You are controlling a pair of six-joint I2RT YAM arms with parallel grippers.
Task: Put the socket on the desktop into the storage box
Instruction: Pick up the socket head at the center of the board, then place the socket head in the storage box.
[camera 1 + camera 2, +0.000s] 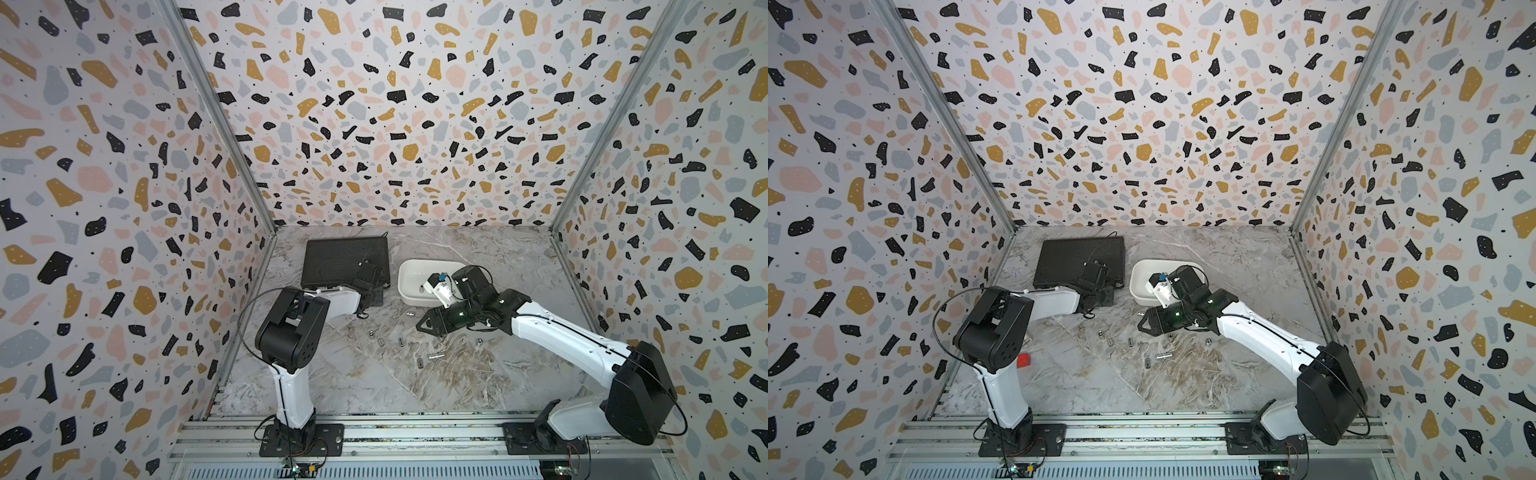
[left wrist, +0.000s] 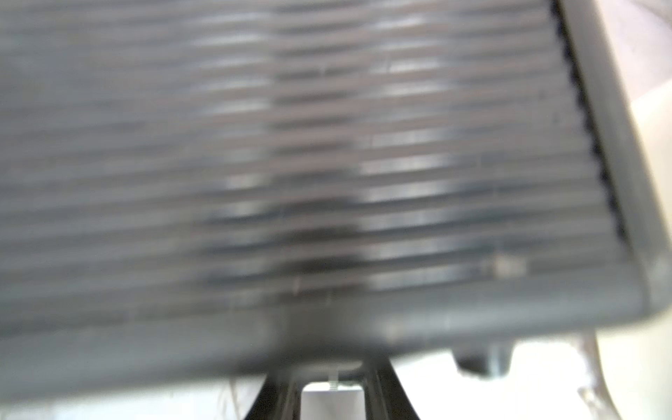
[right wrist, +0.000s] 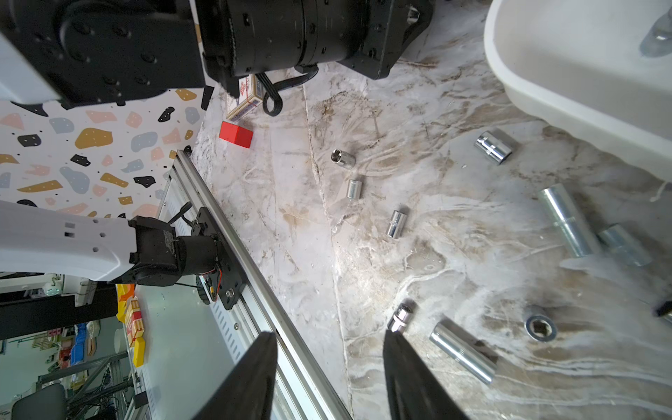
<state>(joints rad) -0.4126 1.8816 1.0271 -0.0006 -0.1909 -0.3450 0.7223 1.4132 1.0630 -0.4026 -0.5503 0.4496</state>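
The right gripper (image 3: 329, 338) is seen parted and empty at lower centre, over sockets (image 3: 396, 223) scattered on the desktop (image 3: 418, 120). Whether the left gripper (image 2: 329, 387) is clenched at the black case (image 2: 291, 145) cannot be told.

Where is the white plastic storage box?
In both top views, the storage box stands on the marble desktop, right of the black ribbed case.

Sockets (image 1: 434, 356) clutter desktop (image 1: 374, 386) ctr; front free

No legible text or labels
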